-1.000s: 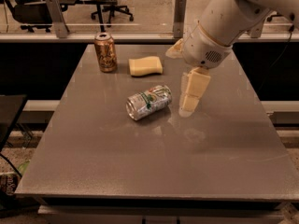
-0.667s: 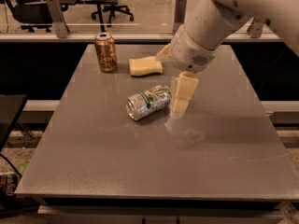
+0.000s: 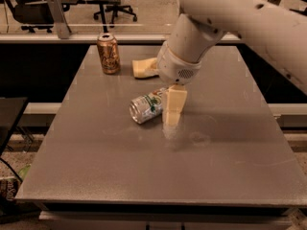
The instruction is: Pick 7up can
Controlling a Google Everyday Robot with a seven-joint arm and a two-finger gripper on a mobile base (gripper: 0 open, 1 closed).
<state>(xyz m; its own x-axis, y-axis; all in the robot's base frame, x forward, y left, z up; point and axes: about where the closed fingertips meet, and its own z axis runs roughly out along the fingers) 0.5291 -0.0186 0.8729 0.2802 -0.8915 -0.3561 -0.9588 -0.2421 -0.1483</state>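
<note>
The 7up can (image 3: 146, 107) lies on its side near the middle of the grey table (image 3: 96, 166), its silvery end facing front left, green lettering on its side. My gripper (image 3: 172, 110) hangs from the white arm and points down, its cream fingers (image 3: 174, 104) open above the can's right end and covering part of it. The fingertips are still well above the table top.
A brown-gold can (image 3: 109, 53) stands upright at the back left. A yellow sponge (image 3: 145, 67) lies behind the 7up can, partly hidden by my wrist. Office chairs stand beyond the table's far edge.
My arm has moved left and down, bringing the gripper from beside the can to right over its right end. The can, the sponge and the brown-gold can have not moved.
</note>
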